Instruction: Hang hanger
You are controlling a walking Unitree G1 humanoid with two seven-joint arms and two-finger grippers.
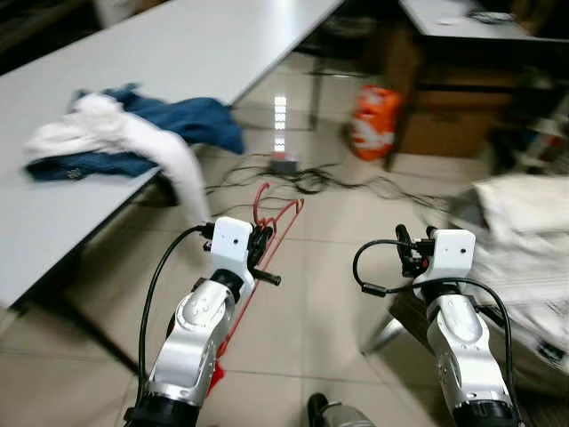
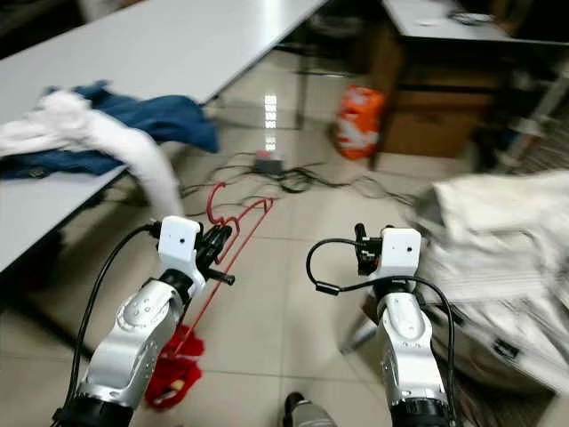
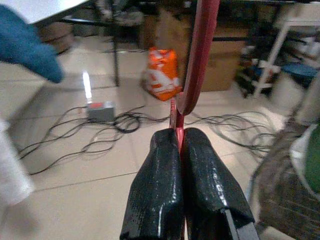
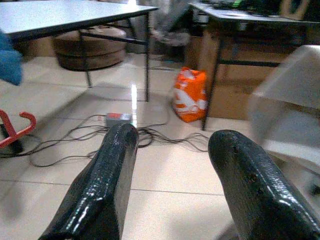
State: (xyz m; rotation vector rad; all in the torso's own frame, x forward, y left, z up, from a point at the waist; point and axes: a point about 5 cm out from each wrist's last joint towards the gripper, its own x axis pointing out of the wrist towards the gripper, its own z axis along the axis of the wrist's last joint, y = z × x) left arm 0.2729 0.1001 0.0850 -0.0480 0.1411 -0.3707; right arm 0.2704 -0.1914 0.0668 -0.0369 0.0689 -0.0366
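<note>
A red hanger [image 1: 281, 219] is pinched between the black fingers of my left gripper [image 1: 261, 245], which is shut on it. Its hook curls up past the fingertips, and its frame runs down beside the left arm to a red end [image 2: 174, 374] near the floor. In the left wrist view the hanger [image 3: 200, 50] rises straight out of the closed fingers [image 3: 160, 190]. My right gripper [image 1: 407, 249] is held out at the same height, to the right. It is open with nothing between its fingers [image 4: 114, 175].
A long white table [image 1: 204, 44] on the left holds blue and white clothes [image 1: 133, 133]. On the tiled floor ahead lie a power strip [image 1: 284, 163] with tangled cables and an orange bag [image 1: 373, 121]. A pile of white laundry [image 1: 524, 240] sits at the right.
</note>
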